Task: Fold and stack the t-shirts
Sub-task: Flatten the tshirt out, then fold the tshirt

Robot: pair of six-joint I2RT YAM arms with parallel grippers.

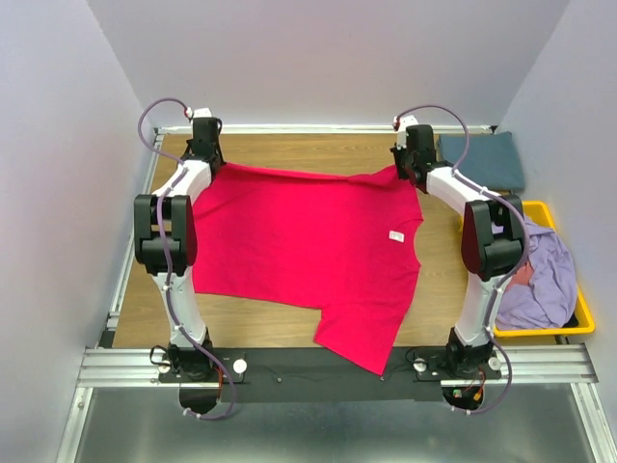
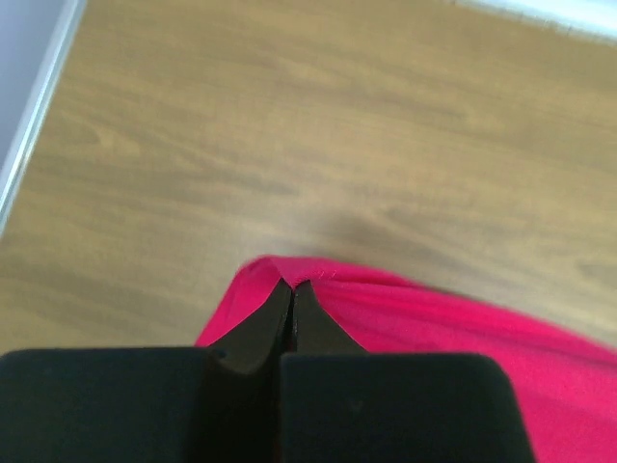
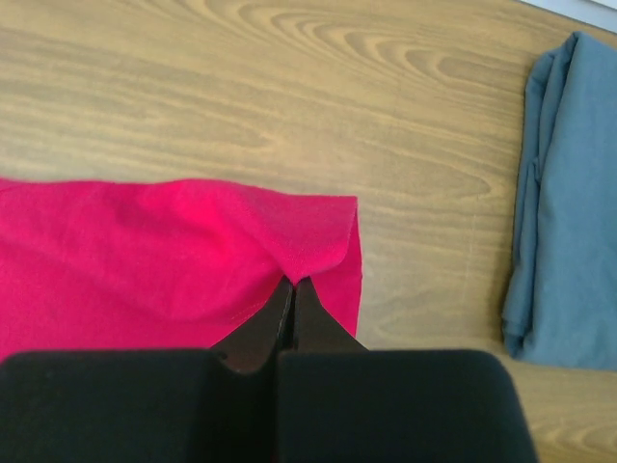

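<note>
left pincer [image 2: 292, 285] clamping far-left corner of red shirt [image 1: 308, 241] | right pincer [image 3: 292, 282] clamping its far-right corner | shirt lying spread across counter [image 1: 289, 154] | grey shirt [image 1: 484, 160] sitting folded far right

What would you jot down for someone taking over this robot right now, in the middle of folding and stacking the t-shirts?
Left jaws: shut on the far left corner of the crimson t-shirt.
Right jaws: shut on its far right corner.
The crimson t-shirt lies spread open on the table, not yet folded.
Done: the blue-grey t-shirt lies folded at the table's far right corner.
Left: fold and stack the crimson one; the lavender t-shirt and a pinkish cloth lie crumpled in the yellow bin.
</note>
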